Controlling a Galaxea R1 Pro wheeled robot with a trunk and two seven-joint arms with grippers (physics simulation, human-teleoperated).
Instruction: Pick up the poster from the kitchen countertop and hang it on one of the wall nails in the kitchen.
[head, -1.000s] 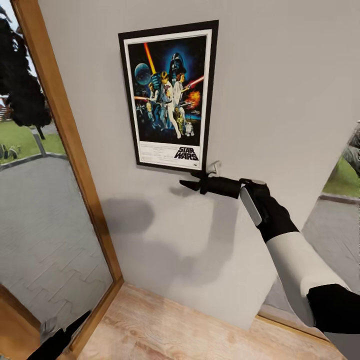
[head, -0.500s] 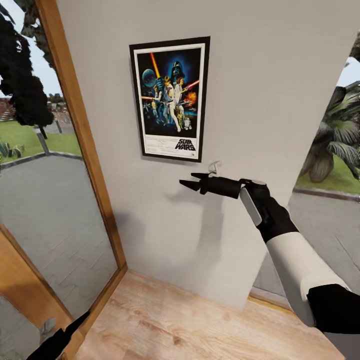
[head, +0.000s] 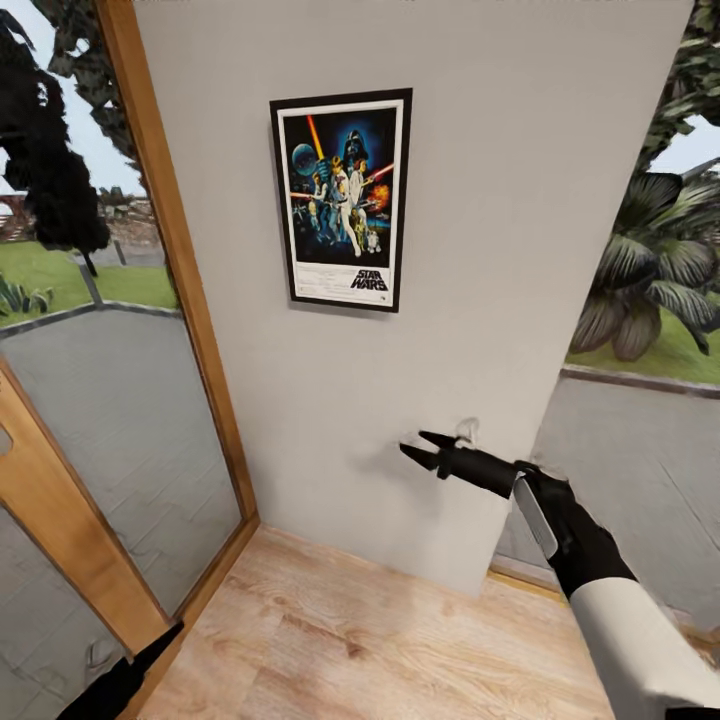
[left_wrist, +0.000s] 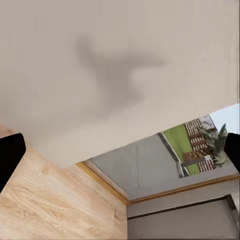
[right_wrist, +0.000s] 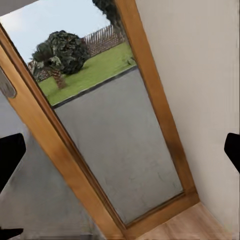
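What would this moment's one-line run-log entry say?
black-framed Star Wars poster: hanging on pale grey wall | right gripper: open, empty, below poster | left gripper: open, empty

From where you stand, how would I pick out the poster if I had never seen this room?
Find the plain pale grey wall standing between a wood-framed glass door and an opening onto palm plants. The poster hangs high on that wall, above the robot's open right pincer. It is the one picture there: upright, black-framed, white-bordered, with colourful figures and "Star Wars" lettering.
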